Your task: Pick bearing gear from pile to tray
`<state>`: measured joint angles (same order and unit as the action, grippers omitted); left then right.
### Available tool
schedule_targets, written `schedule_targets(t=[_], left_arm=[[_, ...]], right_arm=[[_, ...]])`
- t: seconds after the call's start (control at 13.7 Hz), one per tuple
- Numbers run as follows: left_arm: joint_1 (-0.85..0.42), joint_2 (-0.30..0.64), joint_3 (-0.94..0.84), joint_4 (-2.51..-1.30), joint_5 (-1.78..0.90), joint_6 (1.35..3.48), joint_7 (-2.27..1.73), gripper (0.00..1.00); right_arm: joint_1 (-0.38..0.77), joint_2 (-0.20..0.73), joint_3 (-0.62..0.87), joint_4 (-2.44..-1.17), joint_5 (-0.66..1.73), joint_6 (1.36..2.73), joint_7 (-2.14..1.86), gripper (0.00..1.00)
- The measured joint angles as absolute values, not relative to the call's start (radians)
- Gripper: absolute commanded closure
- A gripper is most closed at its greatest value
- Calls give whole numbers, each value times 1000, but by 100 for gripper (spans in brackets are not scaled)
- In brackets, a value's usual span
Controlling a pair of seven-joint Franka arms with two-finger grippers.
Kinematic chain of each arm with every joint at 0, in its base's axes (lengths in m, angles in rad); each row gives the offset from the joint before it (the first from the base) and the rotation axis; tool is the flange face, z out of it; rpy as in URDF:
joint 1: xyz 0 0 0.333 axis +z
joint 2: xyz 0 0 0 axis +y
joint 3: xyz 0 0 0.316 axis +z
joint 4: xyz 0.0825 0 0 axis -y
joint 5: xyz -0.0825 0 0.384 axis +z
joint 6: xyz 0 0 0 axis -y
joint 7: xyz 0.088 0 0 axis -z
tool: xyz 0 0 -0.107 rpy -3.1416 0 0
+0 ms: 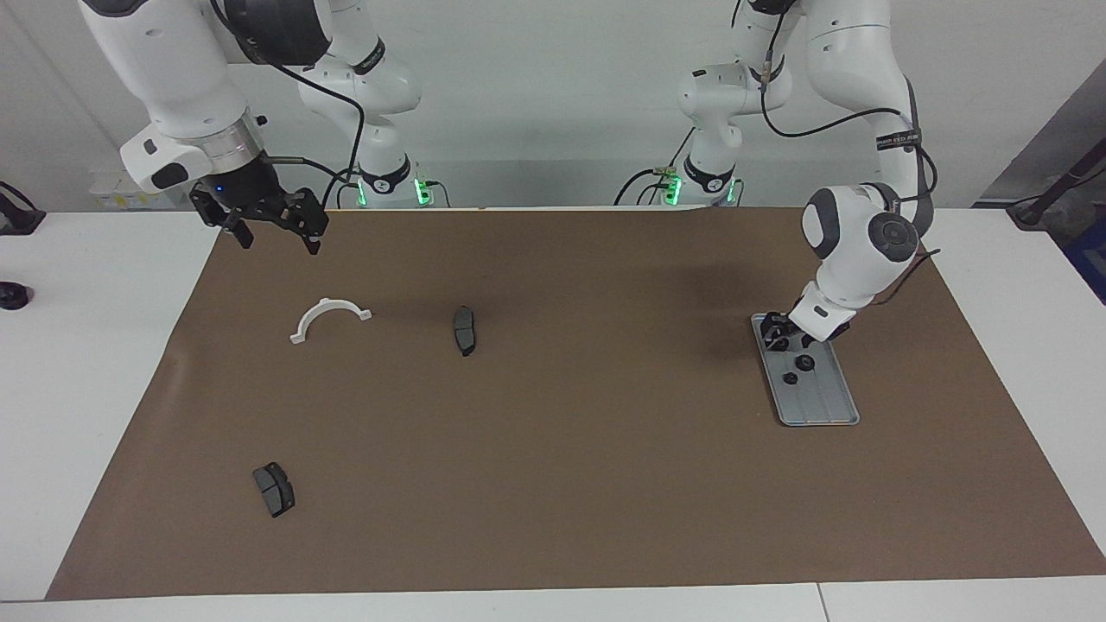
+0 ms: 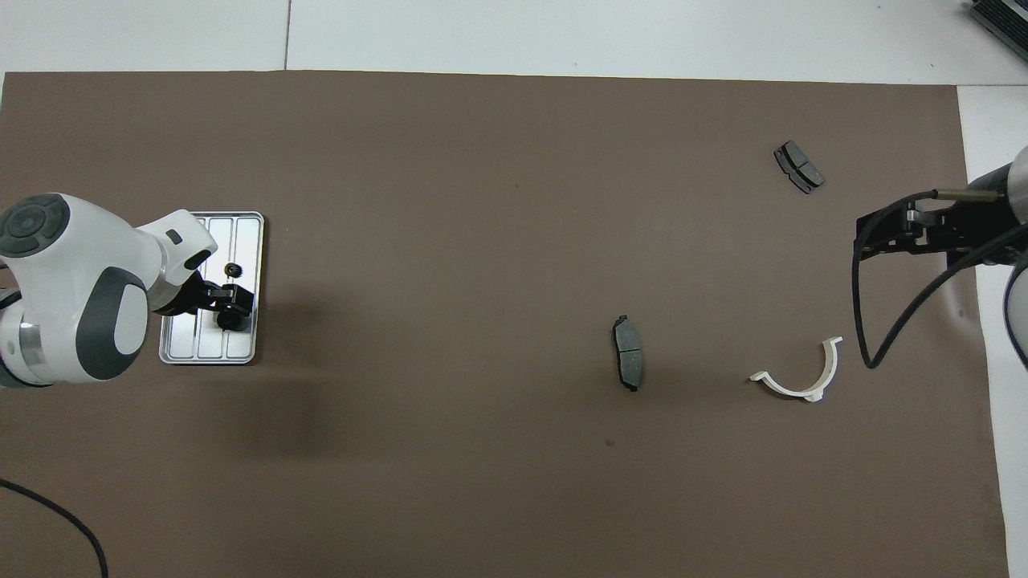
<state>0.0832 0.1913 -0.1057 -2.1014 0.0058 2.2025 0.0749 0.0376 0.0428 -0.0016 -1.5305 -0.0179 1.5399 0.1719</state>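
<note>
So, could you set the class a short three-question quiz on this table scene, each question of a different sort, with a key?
1. True or false: three black gears lie in the tray.
2. Which gripper is over the tray? A: left gripper. B: right gripper.
3. Fill in: the brake pad nearer to the robots lies beside the white half-ring ____.

Key: 1 true. 2 A. 3 bracket.
</note>
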Motion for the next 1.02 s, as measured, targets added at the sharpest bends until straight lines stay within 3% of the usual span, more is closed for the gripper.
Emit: schedule_targets(t=[0.51,1.02], left_arm=[[54,164,-122,-2005,6,2156,71,0],[58,40,-103,-1719,6,1748,71,0]], right_arm=[[35,43,-5,-1531,-18,1540,172,0],[37,43,-3,-1532,-19,1540,172,0]])
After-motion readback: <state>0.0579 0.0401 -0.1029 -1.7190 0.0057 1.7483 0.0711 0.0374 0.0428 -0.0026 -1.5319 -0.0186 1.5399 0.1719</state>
